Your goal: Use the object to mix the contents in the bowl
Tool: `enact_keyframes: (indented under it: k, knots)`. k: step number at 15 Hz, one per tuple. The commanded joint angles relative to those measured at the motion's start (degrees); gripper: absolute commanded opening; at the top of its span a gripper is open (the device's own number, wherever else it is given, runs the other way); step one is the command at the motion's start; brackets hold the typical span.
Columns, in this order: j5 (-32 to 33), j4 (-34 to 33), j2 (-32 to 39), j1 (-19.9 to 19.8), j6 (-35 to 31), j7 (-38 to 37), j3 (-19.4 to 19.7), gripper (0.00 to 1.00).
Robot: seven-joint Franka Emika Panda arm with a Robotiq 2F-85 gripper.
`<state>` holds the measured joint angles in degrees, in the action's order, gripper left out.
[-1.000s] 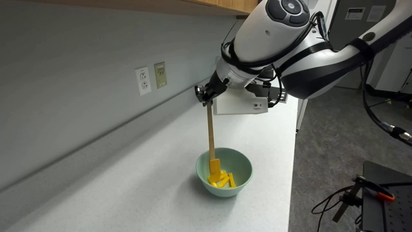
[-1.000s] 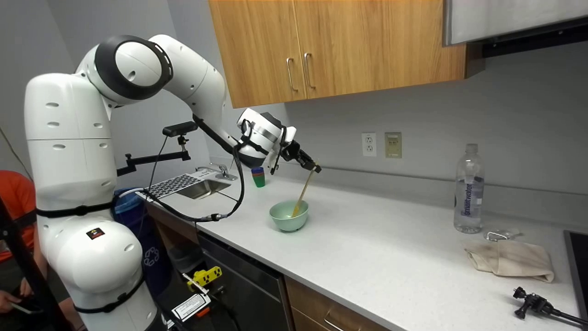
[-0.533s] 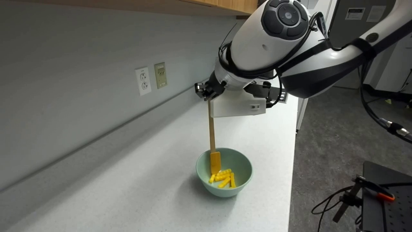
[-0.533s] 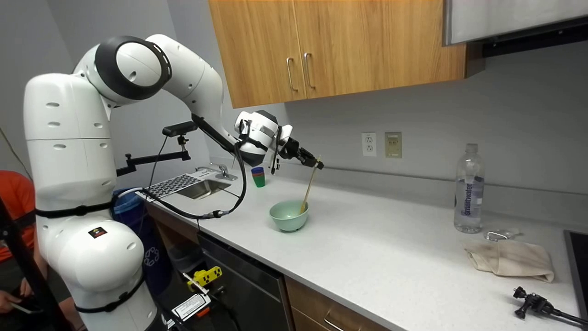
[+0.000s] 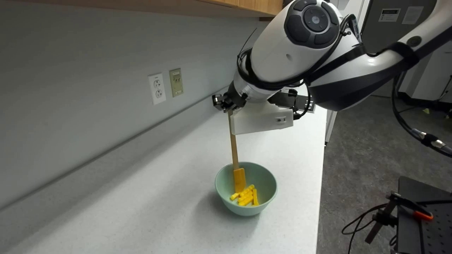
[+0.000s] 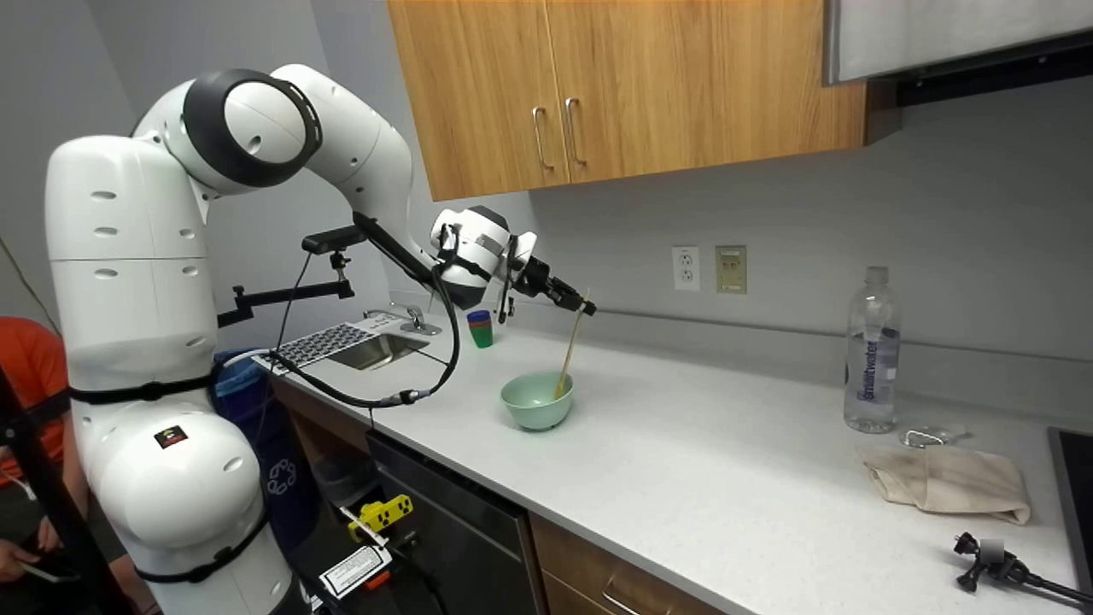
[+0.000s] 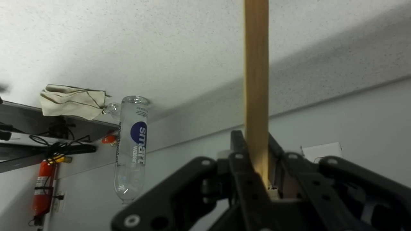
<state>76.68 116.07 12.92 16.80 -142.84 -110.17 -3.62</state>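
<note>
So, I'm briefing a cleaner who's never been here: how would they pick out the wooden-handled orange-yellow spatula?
Find the white robot arm bent over the long white countertop. Its black gripper holds the spatula, whose blade is down inside the round pale green bowl. The long tan wooden handle sets it apart from the short bright-yellow sticks lying there.

I count one spatula (image 5: 234, 151), one bowl (image 5: 262, 181), at least four yellow pieces (image 5: 246, 201); one bottle (image 6: 872, 359), one folded cloth (image 6: 948, 483), one faucet (image 6: 416, 319), one cup stack (image 6: 481, 330), at least two wall plates (image 6: 731, 270).
</note>
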Motion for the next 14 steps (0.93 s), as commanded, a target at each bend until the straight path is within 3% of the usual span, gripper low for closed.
enact_keyframes:
  k: [1,6,14]
  knots:
    - [-4.62,0.83,-0.15,-3.11,-2.75,4.79,-3.0,0.04]
    - [-14.1,1.33,0.65,-5.91,-9.6,11.8,-2.91,0.04]
    - [0.83,-1.85,-0.09,-4.29,-5.06,1.51,1.94,0.04]
